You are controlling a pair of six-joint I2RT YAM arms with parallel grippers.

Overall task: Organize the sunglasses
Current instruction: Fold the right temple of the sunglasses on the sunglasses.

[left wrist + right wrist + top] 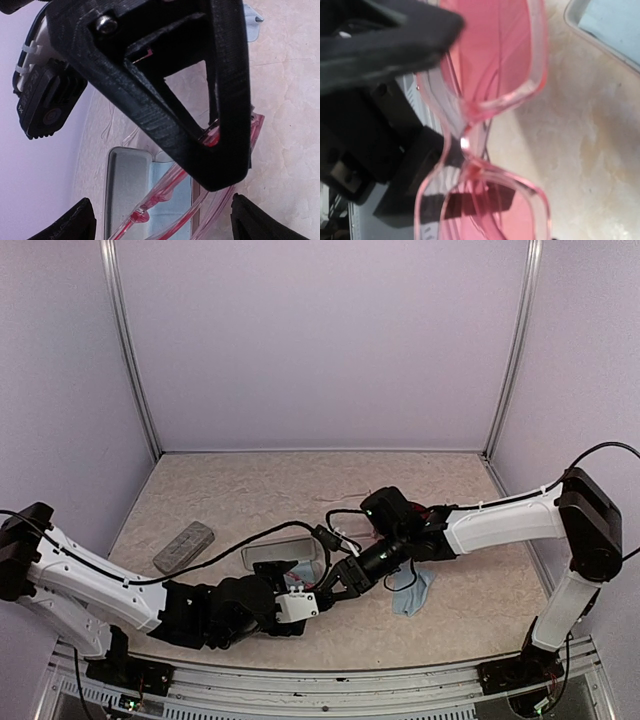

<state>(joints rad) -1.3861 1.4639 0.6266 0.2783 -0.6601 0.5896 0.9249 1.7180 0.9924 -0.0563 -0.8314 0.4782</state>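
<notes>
The red-pink sunglasses (490,100) hang folded just above the open grey case (122,185). My right gripper (335,590) is shut on them: one of its black fingers (220,150) pinches the frame's edge. In the right wrist view the lenses fill the middle of the picture and a black finger shows at the upper left. My left gripper (160,225) is open, with its tips wide apart on either side of the sunglasses' arms (159,194) and not touching them. In the top view the two grippers meet at the case's near right corner. A pale clear pair (347,497) lies farther back, faintly visible.
A light-blue cloth (172,209) lies inside the open case (262,556). A closed grey case (183,546) sits to the left. Another blue cloth (413,592) lies under the right arm. Cables cross between the arms. Purple walls close in the table on three sides.
</notes>
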